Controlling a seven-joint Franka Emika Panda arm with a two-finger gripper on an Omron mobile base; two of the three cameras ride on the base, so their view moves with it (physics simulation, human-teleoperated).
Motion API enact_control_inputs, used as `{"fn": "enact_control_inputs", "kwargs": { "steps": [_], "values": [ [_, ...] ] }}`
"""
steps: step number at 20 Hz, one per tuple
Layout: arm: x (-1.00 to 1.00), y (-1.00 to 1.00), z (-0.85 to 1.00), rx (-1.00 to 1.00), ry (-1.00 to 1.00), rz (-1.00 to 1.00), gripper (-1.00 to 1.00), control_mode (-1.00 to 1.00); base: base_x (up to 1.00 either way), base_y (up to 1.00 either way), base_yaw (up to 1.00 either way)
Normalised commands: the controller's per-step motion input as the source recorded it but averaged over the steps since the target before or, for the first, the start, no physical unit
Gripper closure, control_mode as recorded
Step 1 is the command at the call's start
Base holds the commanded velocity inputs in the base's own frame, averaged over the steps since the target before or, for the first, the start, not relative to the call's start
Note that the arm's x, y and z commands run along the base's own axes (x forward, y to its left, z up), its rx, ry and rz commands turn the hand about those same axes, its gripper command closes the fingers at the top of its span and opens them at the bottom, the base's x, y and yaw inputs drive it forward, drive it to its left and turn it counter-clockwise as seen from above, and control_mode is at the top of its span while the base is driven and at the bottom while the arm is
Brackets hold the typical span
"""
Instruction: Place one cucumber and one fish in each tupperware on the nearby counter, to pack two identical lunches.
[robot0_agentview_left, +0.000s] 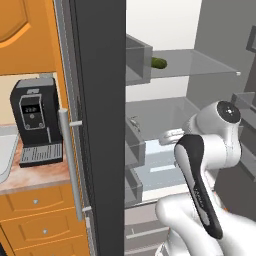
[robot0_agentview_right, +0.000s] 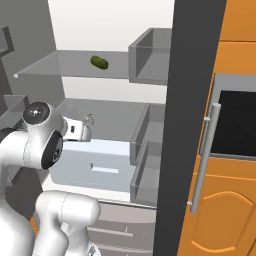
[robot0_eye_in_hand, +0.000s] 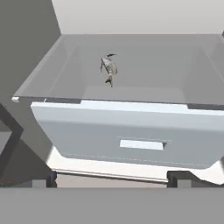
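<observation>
One fish (robot0_eye_in_hand: 108, 68) lies on the fridge's glass shelf (robot0_eye_in_hand: 144, 65) above the pale drawer (robot0_eye_in_hand: 131, 135), long axis running front to back, one cucumber (robot0_agentview_left: 159, 62) lying crosswise on the upper shelf (robot0_agentview_left: 200, 62), gripper (robot0_eye_in_hand: 113, 177) spread, clear of both.

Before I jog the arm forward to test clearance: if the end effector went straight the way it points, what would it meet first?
Probably the pale drawer front below the glass shelf carrying the fish. The open end effector aims about there, though depth is hard to judge.
</observation>
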Motion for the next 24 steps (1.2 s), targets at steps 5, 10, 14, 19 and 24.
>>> {"fn": "enact_control_inputs", "kwargs": {
  "steps": [5, 10, 14, 19, 24],
  "values": [
    [0.76, 0.08, -0.04, 0.00, 0.00, 0.13, -1.00, -1.00, 0.00, 0.00, 0.00],
    [0.69, 0.20, -0.07, 0.00, 0.03, 0.06, -1.00, -1.00, 0.00, 0.00, 0.00],
    [0.64, 0.29, -0.17, 0.00, 0.01, 0.00, -1.00, -1.00, 0.00, 0.00, 0.00],
    [0.45, 0.07, -0.10, 0.00, 0.10, 0.00, -1.00, -1.00, 0.00, 0.00, 0.00],
    [0.49, 0.00, -0.18, 0.00, 0.06, 0.00, -1.00, -1.00, 0.00, 0.00, 0.00]
  ]
}}
